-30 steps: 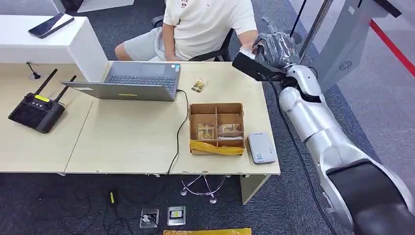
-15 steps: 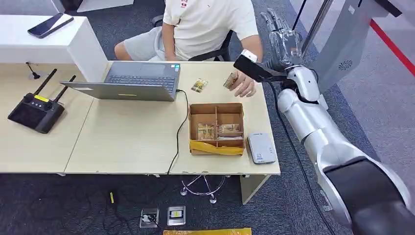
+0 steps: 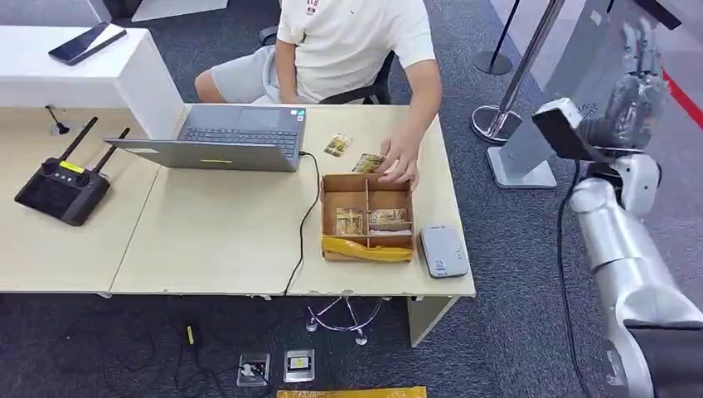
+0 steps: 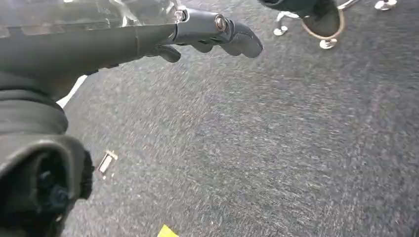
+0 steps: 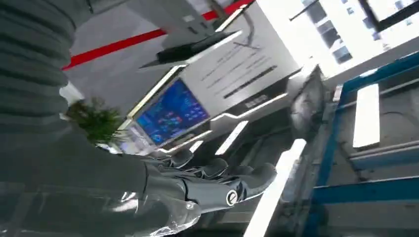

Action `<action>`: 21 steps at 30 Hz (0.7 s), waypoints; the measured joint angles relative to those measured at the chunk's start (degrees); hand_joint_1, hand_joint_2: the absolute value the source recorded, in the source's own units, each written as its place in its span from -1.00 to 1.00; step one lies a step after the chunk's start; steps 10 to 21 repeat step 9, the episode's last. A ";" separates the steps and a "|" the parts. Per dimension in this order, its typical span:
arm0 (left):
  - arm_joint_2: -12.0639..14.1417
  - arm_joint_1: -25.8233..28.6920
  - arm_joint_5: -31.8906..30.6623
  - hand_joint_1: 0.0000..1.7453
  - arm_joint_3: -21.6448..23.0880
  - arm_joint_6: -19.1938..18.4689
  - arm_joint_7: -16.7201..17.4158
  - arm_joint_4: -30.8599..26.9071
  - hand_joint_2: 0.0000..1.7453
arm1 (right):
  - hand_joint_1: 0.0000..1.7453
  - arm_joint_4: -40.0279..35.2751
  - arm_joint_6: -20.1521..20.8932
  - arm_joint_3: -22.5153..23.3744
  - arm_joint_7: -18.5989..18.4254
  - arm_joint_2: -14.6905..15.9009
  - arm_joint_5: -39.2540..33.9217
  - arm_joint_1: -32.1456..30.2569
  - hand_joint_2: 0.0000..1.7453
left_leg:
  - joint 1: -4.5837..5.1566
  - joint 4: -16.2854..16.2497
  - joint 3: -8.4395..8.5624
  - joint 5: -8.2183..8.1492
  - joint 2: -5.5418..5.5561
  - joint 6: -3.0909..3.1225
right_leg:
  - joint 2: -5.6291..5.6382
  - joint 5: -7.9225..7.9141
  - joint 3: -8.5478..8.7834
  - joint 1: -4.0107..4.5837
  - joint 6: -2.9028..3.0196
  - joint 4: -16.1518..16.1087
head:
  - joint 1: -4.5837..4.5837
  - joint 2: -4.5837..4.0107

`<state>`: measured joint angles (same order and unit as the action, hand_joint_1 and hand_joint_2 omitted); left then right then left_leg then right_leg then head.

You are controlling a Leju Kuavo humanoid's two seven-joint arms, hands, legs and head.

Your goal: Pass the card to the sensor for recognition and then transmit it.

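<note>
While lifted high at the right side of the scene, well apart from the counter [image 3: 224,240], right hand [image 3: 638,79] with nothing in it. Fingers [image 5: 247,182] stretched out and a little apart, so open and empty; behind them in the right wrist view, a blue screen [image 5: 170,116] on a grey kiosk.

Left hand [image 4: 148,34] hanging over dark grey carpet [image 4: 276,148]. Fingers [image 4: 237,39] extended, not curled, gripping nothing.

Card [image 3: 369,163] on the far right part of the counter, just beyond the far wall of the cardboard box [image 3: 367,217], under the fingertips of a person's hand [image 3: 404,156]. Cannot tell if pinched or only touched. Person [image 3: 352,41] in a white shirt seated on the far side of the counter.

Second card [image 3: 337,145] lying flat on the counter, left of the first and near the laptop [image 3: 228,137]. More cards inside the near compartments of the box; a yellow strip along its near wall.

White sensor [image 3: 443,250] flat on the counter, just right of the box, at the near right corner. Black cable from the laptop running over the near edge.

Black controller [image 3: 62,186] with two antennas on the left of the counter. Dark phone [image 3: 87,41] on a white ledge at the far left.
</note>
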<state>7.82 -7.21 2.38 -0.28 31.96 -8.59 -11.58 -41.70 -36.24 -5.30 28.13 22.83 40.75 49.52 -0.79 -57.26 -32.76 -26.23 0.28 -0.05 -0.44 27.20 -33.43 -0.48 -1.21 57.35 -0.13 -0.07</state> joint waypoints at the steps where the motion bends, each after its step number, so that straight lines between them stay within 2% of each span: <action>1: 0.09 0.06 0.33 -1.00 -0.07 0.07 0.33 0.00 -1.00 | -1.00 0.68 0.00 3.17 0.35 1.97 -2.29 -1.65 1.00 | 0.00 0.01 -0.01 -0.01 0.13 0.02 | -0.16 0.04 0.07 0.00 -0.01 0.00 | 0.04 0.00; 3: 0.26 0.24 0.72 -1.00 -0.11 0.06 0.48 0.00 -1.00 | -1.00 2.23 0.00 7.50 0.35 4.44 -3.80 -5.14 1.00 | -0.01 0.01 -0.01 -0.05 0.23 0.06 | -0.28 0.10 0.15 0.01 0.01 -0.02 | -0.04 0.00; 4: 0.46 0.33 0.98 -1.00 -0.17 0.04 0.48 0.00 -1.00 | -1.00 3.98 0.00 11.28 -0.75 6.34 -2.87 -8.26 1.00 | 0.00 0.02 -0.07 -0.12 0.23 0.07 | -0.30 0.11 0.15 0.00 0.01 -0.01 | 0.02 0.00; 9: 1.29 0.05 1.07 -1.00 -0.52 -0.15 0.48 0.00 -1.00 | -1.00 8.97 0.00 20.30 -4.65 9.34 0.16 -17.73 1.00 | -0.01 0.03 0.00 -0.30 -0.13 0.04 | 0.12 0.17 0.03 0.01 0.05 -0.01 | 0.05 0.00; 21: 1.29 0.05 1.07 -1.00 -0.52 -0.15 0.48 0.00 -1.00 | -1.00 8.97 0.00 20.30 -4.65 9.34 0.16 -17.73 1.00 | -0.01 0.03 0.00 -0.30 -0.13 0.04 | 0.12 0.17 0.03 0.01 0.05 -0.01 | 0.05 0.00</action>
